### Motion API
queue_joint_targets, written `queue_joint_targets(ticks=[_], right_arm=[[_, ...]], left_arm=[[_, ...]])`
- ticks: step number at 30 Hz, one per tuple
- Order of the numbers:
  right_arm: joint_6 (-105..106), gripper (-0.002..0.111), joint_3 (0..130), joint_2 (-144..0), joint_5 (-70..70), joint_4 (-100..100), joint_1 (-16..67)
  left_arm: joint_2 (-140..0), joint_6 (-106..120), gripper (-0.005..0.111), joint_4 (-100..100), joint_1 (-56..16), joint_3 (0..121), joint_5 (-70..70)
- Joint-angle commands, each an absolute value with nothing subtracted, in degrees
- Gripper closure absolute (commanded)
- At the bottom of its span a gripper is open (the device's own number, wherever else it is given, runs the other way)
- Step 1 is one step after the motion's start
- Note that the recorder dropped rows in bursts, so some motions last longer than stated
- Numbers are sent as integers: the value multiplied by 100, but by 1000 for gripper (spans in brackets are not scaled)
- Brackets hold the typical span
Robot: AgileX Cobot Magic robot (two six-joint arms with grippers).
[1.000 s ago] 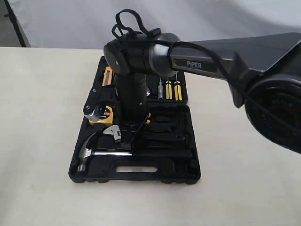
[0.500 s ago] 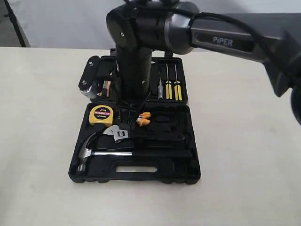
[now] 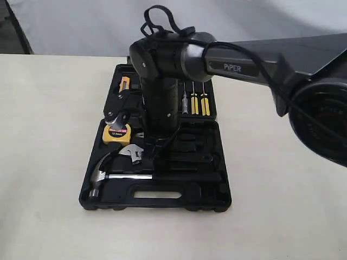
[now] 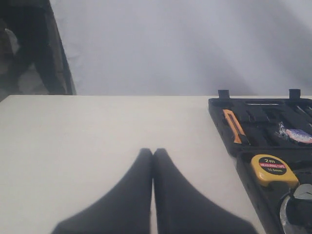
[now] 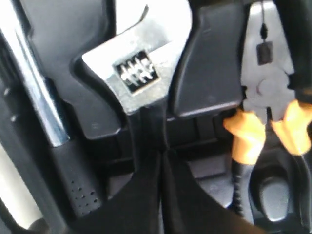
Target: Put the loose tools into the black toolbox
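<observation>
One arm, the right arm [image 3: 162,103], reaches in from the right of the exterior view. Its long upper link runs level above the bench [image 3: 43,135], and its forearm drops straight down over the middle of the black toolbox [image 3: 211,201]. The right gripper [image 5: 163,151] points down into the near half of the case. Its jaws are pressed together with no gap, their tips right at the black handle of the adjustable wrench [image 5: 141,68]; I cannot tell whether they touch it.

The left gripper [image 4: 152,151] hangs well above bare bench off to the case's side, jaws together as well.

The toolbox lies open and flat. In its near half the claw hammer [image 3: 127,176] lies with its chrome shaft running along just behind the oblong handle slot, head toward the left edge. The wrench sits just beyond it, silver head up near the yellow tape measure [image 3: 116,134]. Orange-handled pliers [image 5: 265,97] rest in a recess beside the wrench. In the far half I can see yellow-handled screwdrivers [image 3: 199,105], an orange knife [image 3: 124,85] and the tape roll [image 4: 296,135], with its blue and reddish label.

The bench is a pale, matte cream. Behind it hangs a plain light-grey backdrop [image 3: 81,27], and a dark stand [image 4: 53,48] rises at one corner.
</observation>
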State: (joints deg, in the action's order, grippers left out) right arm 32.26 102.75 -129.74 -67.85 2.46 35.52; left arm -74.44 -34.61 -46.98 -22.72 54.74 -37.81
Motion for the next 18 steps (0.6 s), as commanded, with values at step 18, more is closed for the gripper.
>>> queue_joint_targets(ticks=[18], right_arm=[[3025, 108, 10250, -12629, -6996, -116, 3440]], left_arm=[[-7398, -3520, 105, -4620, -2253, 5420, -3683]])
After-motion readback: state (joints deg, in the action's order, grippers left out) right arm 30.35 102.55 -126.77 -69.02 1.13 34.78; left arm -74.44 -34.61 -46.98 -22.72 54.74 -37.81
